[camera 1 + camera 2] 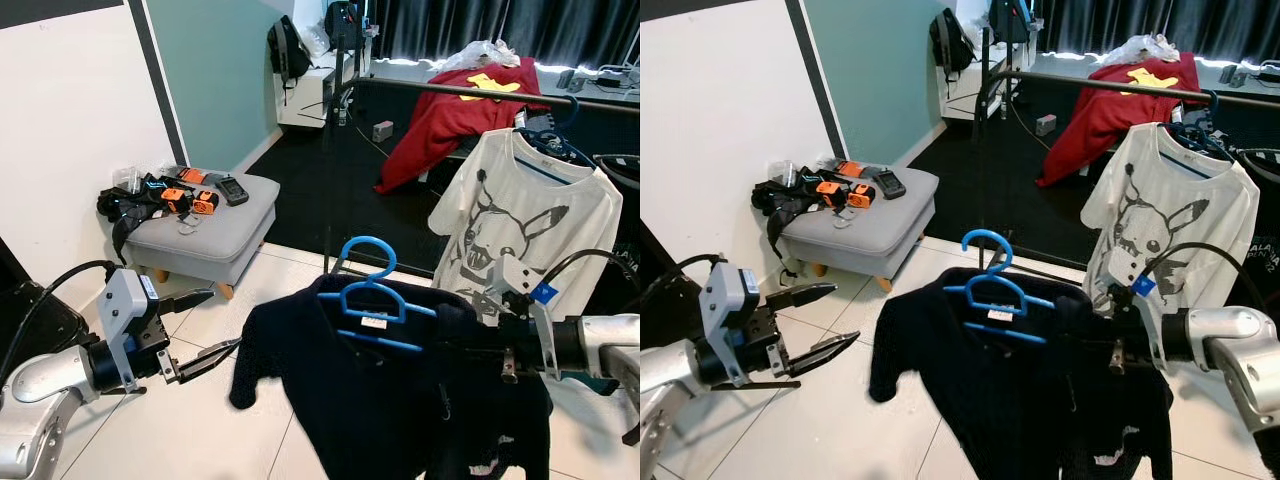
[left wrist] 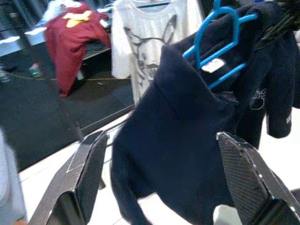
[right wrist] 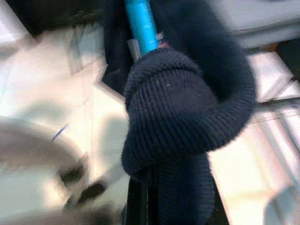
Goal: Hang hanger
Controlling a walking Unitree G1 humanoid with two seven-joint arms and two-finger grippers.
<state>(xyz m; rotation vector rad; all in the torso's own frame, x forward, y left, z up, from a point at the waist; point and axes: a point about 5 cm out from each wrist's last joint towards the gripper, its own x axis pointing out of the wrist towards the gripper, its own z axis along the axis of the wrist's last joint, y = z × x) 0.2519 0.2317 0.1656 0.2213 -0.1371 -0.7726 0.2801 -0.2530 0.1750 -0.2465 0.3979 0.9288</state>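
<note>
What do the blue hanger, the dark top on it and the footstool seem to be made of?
Blue hanger: probably plastic, judging by its smooth, evenly coloured, slightly glossy bars. Dark top: a navy knit, likely wool or acrylic; ribbed stitches show in the right wrist view. Footstool: grey woven-looking fabric upholstery, matte, on short legs that look like light wood.

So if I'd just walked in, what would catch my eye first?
Probably the dark navy sweater draped on a bright blue hanger, held up front and centre by the right claw. The left claw waits open beside it, over the white tiles. Behind them, a white cartoon T-shirt hangs on a black clothes rail, and a red garment lies further back.
</note>
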